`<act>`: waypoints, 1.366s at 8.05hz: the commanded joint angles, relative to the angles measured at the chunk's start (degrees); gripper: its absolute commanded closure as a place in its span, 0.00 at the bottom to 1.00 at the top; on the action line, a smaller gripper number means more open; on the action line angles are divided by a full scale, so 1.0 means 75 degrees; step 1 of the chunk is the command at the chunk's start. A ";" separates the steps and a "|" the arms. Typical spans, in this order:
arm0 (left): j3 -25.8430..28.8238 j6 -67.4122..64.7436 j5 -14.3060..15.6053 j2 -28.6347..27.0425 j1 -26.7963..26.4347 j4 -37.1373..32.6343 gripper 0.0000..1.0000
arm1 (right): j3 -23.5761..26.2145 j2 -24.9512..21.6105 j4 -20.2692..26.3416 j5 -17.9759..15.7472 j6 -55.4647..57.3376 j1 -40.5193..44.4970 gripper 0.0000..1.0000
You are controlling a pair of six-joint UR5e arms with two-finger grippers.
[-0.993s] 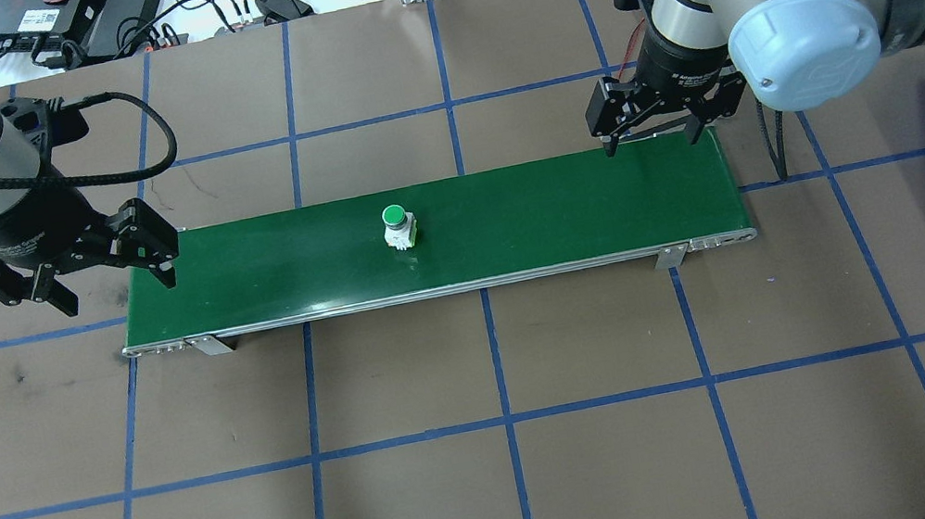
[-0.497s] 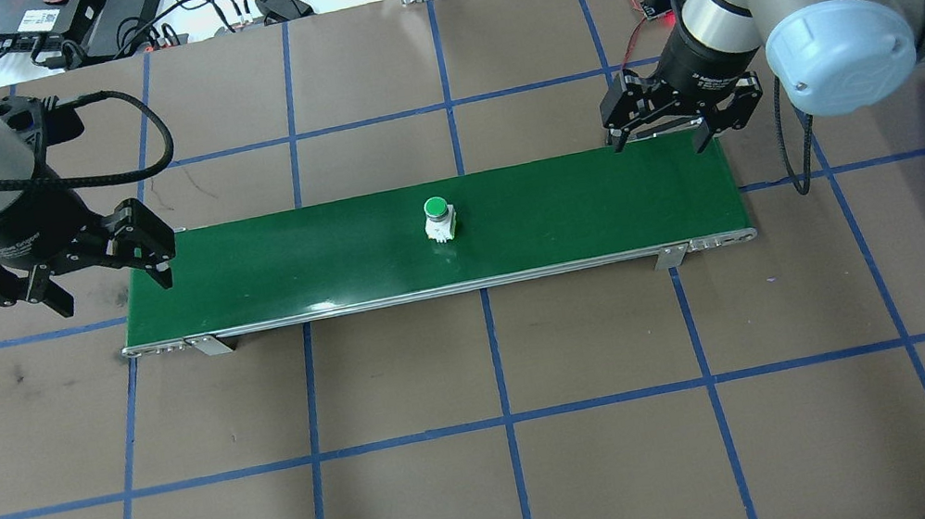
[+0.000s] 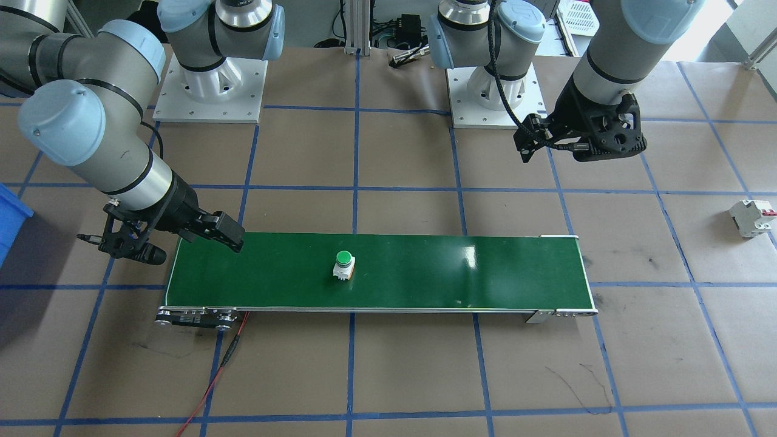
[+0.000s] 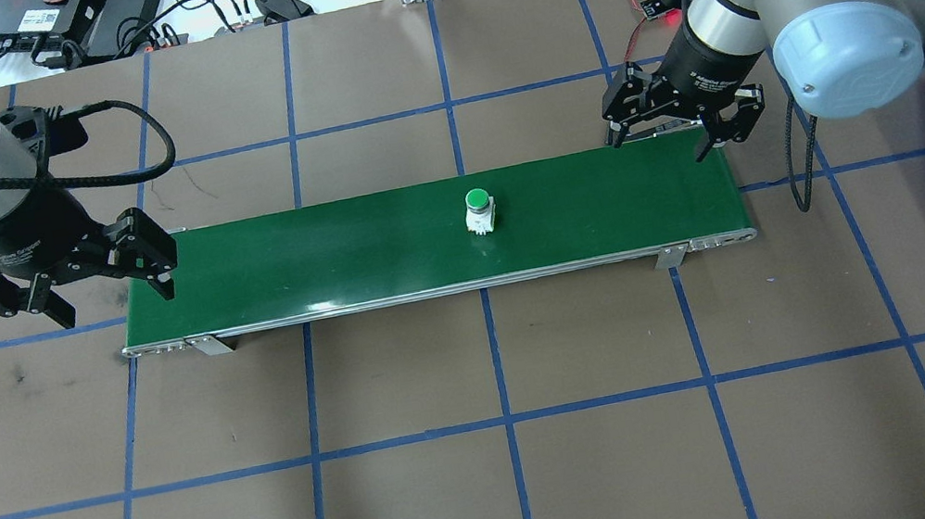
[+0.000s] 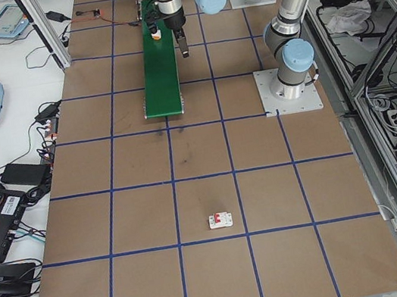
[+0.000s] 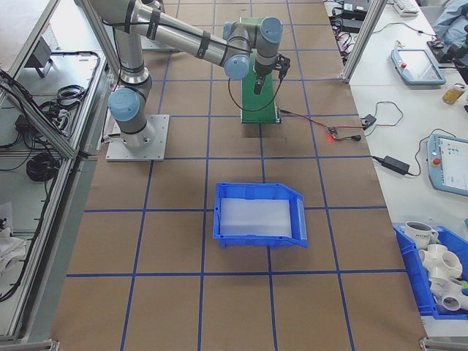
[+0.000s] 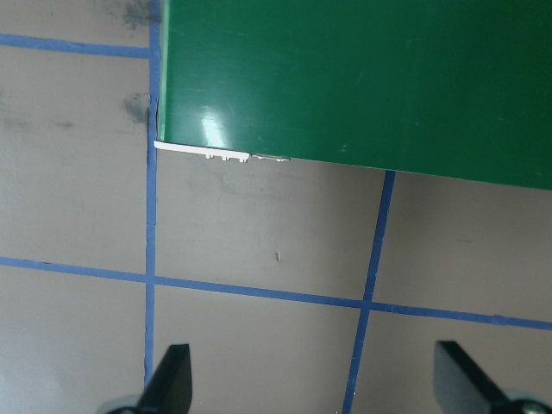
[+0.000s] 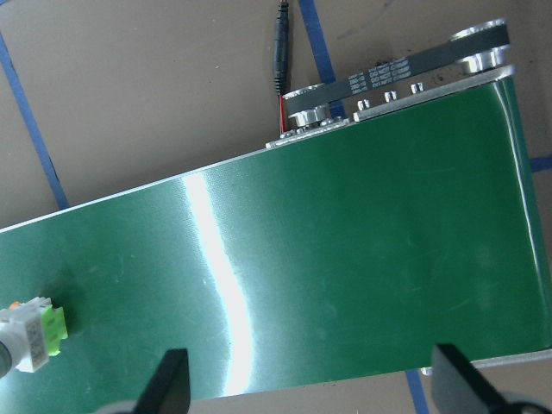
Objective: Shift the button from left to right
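Overhead exterior shows the button (image 4: 479,211) standing upright, green cap up, on the green conveyor belt (image 4: 312,256), a little past the belt's middle toward the robot's right and touched by neither arm. The left pincer (image 4: 73,279) hangs spread and empty just off the belt's left end, one finger over the belt corner; its wrist camera sees only that corner and bare bench (image 4: 499,479) between its parted fingertips (image 7: 170,379), which fits an arm that is only waiting. The right pincer (image 4: 685,130) is likewise released and holds nothing, poised over the far edge of the belt near its right end. That placement reads as a waiting station: the belt appears meant to carry the button along, and the right arm stands where the part should arrive. Its wrist camera already catches the button's whitish body (image 8: 30,332) at the frame's lower left, well apart from its fingertips (image 8: 168,384). A white circuit breaker (image 3: 753,218) with a red switch lies on the bench far to the robot's left, and a blue bin (image 6: 259,213) sits beyond the right arm, a likely drop place.
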 commanded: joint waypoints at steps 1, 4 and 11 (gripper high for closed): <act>0.0000 0.0000 0.0009 0.0001 0.0004 -0.0063 0.00 | 0.0020 0.0043 -0.0023 -0.0009 0.0243 0.0147 0.00; -0.0035 0.0011 0.0138 0.0001 0.0004 -0.0063 0.00 | 0.0020 0.0149 -0.0198 0.0014 0.0137 0.0428 0.00; 0.0000 0.0058 0.0232 0.0001 0.0004 -0.0051 0.00 | -0.0015 0.0628 -0.0726 0.0003 0.0630 0.0547 0.00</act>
